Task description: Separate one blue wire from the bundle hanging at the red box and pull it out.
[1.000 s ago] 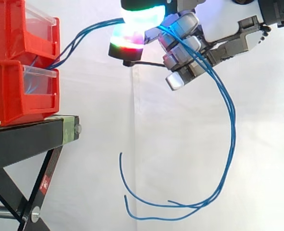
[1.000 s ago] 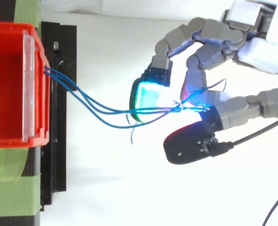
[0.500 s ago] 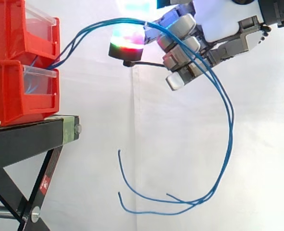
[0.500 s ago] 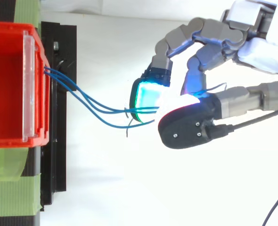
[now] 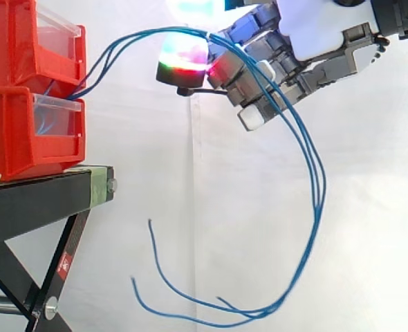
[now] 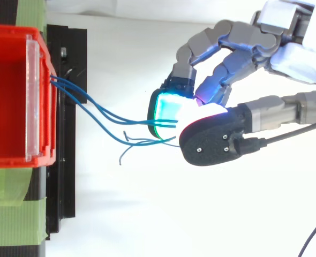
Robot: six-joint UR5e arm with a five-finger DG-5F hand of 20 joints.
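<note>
Three blue wires (image 5: 316, 173) leave the gap between the two stacked red bins (image 5: 17, 131), arch up over my hand (image 5: 308, 38), then hang in a long loop below it. Their loose ends dangle near the stand's leg. From above, the same blue wires (image 6: 102, 115) run from the red bin (image 6: 8, 96) to my hand (image 6: 286, 51). They pass between a cyan-glowing fingertip (image 6: 166, 110) and the dark thumb (image 6: 217, 142), which are apart. I cannot tell whether one wire is apart from the rest.
The bins stand on a black stand (image 5: 38, 200) with slanted legs at lower left. Green tape (image 6: 13, 214) marks the stand's top. A white curtain hangs behind everything.
The thumb has lifted away from the glowing fingertip over the wires. The hanging loop and its loose ends have swung left and lower.
</note>
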